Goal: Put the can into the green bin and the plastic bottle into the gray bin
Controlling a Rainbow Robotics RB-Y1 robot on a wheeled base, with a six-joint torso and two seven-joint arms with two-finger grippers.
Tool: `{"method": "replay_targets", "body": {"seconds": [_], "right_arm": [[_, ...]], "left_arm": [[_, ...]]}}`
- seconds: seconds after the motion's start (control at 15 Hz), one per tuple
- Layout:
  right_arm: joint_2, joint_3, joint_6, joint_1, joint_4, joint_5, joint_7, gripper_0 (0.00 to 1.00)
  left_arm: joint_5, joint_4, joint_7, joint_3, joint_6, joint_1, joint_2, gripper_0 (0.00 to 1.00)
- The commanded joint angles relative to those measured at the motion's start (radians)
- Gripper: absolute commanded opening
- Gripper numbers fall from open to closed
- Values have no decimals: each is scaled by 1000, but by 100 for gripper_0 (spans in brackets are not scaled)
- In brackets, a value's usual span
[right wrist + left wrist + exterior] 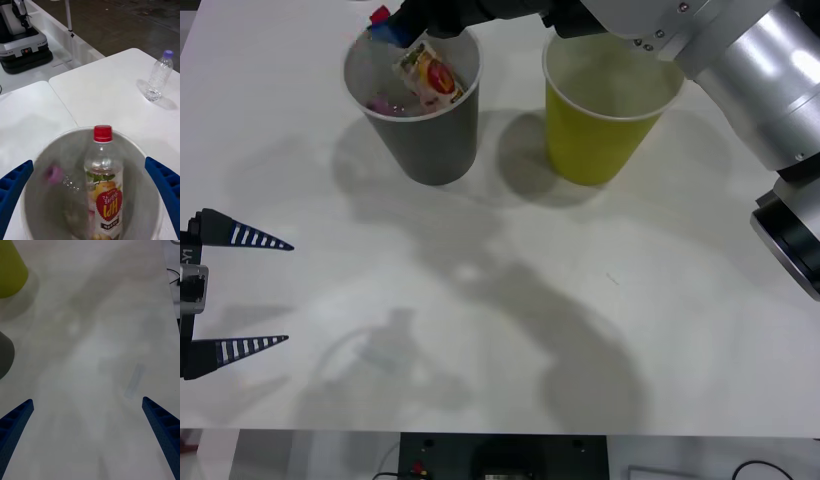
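The plastic bottle (435,78) with its red cap leans inside the gray bin (435,150) at the back left of the table. My right arm reaches across over that bin. The right gripper (395,28) hangs open above the rim. In the right wrist view the plastic bottle (103,180) stands in the gray bin (144,195) between the spread blue fingers of the right gripper (89,161), touching neither. The green bin (595,150) stands to the right of the gray one. The can is out of view. My left gripper (285,293) rests open at the table's left edge.
A second clear object with a pink cap (55,174) lies blurred in the gray bin. A clear bottle with a purple cap (159,77) stands on a neighbouring table. The left wrist view shows bare table (97,352) before the left gripper (87,400), with the green bin (9,270) farther off.
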Motion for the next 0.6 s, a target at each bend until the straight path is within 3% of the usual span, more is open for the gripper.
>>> {"method": "replay_targets", "body": {"seconds": [0.07,0.4,0.6], "right_arm": [[-37,0,-12,7,-34,-18,0,100],[-140,-74,-193,78,-218,-43,0,100],[-224,-114,-275,161,-402,-63,-45,100]], "left_arm": [[0,0,0,0,0,0,0,100],[0,0,0,0,0,0,0,100],[0,0,0,0,0,0,0,100]]}}
